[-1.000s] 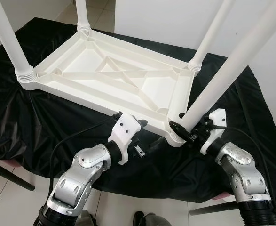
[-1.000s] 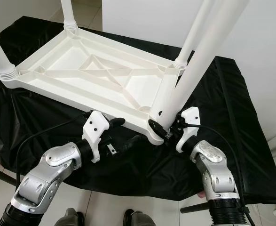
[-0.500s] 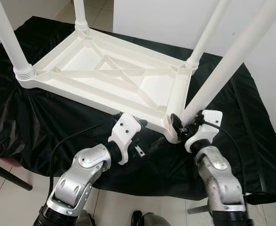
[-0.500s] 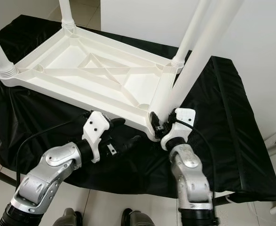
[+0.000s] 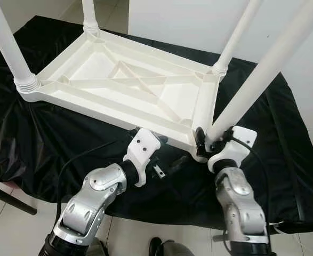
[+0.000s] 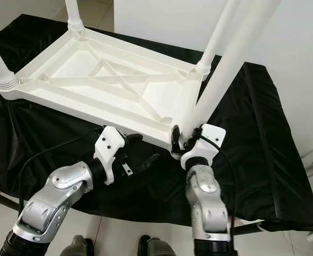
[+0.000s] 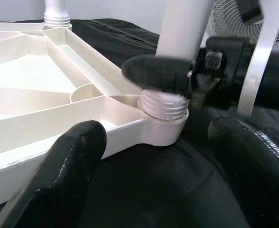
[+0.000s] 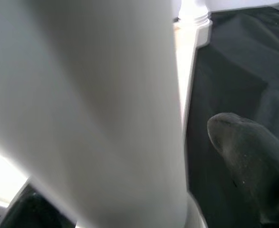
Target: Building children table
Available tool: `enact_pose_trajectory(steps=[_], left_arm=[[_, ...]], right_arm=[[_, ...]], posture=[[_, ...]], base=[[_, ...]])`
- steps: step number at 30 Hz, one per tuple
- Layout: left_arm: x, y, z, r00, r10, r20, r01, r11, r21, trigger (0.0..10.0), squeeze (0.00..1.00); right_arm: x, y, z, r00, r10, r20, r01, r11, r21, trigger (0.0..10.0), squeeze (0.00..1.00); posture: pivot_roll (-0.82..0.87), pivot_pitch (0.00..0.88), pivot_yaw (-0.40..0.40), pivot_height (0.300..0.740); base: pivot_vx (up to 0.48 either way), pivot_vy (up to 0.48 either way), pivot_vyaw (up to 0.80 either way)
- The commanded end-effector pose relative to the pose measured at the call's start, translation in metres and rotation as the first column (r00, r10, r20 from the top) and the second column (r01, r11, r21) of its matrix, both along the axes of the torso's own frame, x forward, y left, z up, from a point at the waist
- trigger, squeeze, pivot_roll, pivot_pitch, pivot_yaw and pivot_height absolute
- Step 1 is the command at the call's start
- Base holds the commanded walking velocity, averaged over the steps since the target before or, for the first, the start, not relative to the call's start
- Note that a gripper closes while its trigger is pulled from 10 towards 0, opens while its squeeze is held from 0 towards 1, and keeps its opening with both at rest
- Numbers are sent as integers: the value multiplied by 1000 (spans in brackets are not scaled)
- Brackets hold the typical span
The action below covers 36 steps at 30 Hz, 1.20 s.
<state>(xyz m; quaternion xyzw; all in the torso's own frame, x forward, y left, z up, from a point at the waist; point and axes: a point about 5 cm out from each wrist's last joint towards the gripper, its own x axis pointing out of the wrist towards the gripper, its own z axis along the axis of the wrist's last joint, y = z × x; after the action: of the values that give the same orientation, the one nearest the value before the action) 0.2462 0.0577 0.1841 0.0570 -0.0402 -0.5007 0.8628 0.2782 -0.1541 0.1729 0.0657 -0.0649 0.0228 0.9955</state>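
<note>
A white plastic children's table [image 5: 92, 104] lies upside down on a black cloth [image 5: 33, 144]. Three white legs stand screwed into its corners, at the left [image 5: 7, 45], the back [image 5: 90, 13] and the back right [image 5: 235, 34]. The fourth leg [image 5: 263, 69] leans to the right from the near right corner socket [image 7: 164, 105], its thread partly showing. My right gripper [image 5: 203, 143] is open around this leg just above the thread; one finger [image 7: 158, 76] wraps its base. My left gripper [image 5: 169, 152] is open, holding nothing, low beside the table's front rim and facing that corner.
The cloth-covered surface ends close in front of my arms, with tiled floor [image 5: 1, 218] below. A white wall [image 5: 188, 21] stands right behind the table. A fan [image 7: 225, 14] stands off to the right.
My right forearm has swung in from the right to directly below the corner, and its gripper has turned around the leg's base. The left gripper has barely moved.
</note>
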Motion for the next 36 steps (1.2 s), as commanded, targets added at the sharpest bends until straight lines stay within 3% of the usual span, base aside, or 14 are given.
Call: enact_pose_trajectory(steps=[1,3,5,8,11,12,14,16,17,23,24,26,27,36], left_arm=[[-2,-3,-1,1000,3,-15,-3,1000,-11,10000,0],[-2,-3,-1,1000,4,-13,-4,1000,-10,10000,0],[-2,-3,-1,1000,5,-13,-5,1000,-10,10000,0],[-2,-2,-1,1000,7,-11,-7,1000,-9,10000,0],[-2,-2,-1,1000,7,-11,-7,1000,-8,10000,0],[-2,-2,-1,1000,8,-9,-8,1000,-7,10000,0],[-2,-2,-1,1000,8,-9,-8,1000,-7,10000,0],[-2,-2,0,1000,8,-7,-8,1000,-7,10000,0],[-1,-3,0,1000,8,-3,-8,1000,-7,10000,0],[-1,-3,1,1000,7,1,-7,1000,-8,10000,0],[-1,-2,1,1000,8,1,-8,1000,-7,10000,0],[-1,-2,1,1000,9,1,-9,1000,-7,10000,0],[-1,-2,2,1000,9,0,-9,1000,-7,10000,0],[-1,-2,2,1000,16,-3,-16,1000,-11,10000,0]], right_arm=[[-1,-3,-2,1000,16,-1,-16,1000,14,10000,1000],[0,-5,-3,982,187,-19,-187,982,-36,10000,0],[-1,-5,-4,969,244,-31,-246,967,-63,10000,0],[-2,-10,-8,901,427,-71,-433,890,-144,10000,0],[-1,-12,-8,879,470,-82,-478,864,-161,10000,0],[0,-11,-8,851,517,-90,-524,832,-184,10000,0],[0,-11,-8,851,517,-90,-524,832,-184,10000,0],[2,-10,-8,824,558,-95,-565,800,-203,10000,0],[8,-11,-9,789,606,-106,-611,753,-244,10000,0],[13,-15,-7,784,612,-99,-614,743,-268,10000,0],[14,-18,-5,781,617,-97,-617,738,-274,4941,0],[15,-20,-3,781,619,-90,-616,738,-275,4941,0],[15,-23,-1,779,621,-87,-618,737,-273,235,0],[10,-25,-4,786,611,-89,-614,756,-228,0,0]], posture=[[14,181,-121,740],[16,178,-121,740],[16,178,-121,740],[25,171,-123,740],[29,164,-121,740],[35,157,-120,740],[35,157,-120,740],[36,153,-120,740],[41,145,-116,740],[41,145,-116,740],[44,148,-111,740],[44,148,-111,740],[42,155,-112,740],[41,161,-115,740]], base=[[0,0,0],[0,0,0],[0,0,0],[0,0,0],[0,0,0],[0,0,0],[0,0,0],[0,0,0],[0,0,0],[0,0,0],[0,0,0],[0,0,0],[0,0,0],[0,0,0]])
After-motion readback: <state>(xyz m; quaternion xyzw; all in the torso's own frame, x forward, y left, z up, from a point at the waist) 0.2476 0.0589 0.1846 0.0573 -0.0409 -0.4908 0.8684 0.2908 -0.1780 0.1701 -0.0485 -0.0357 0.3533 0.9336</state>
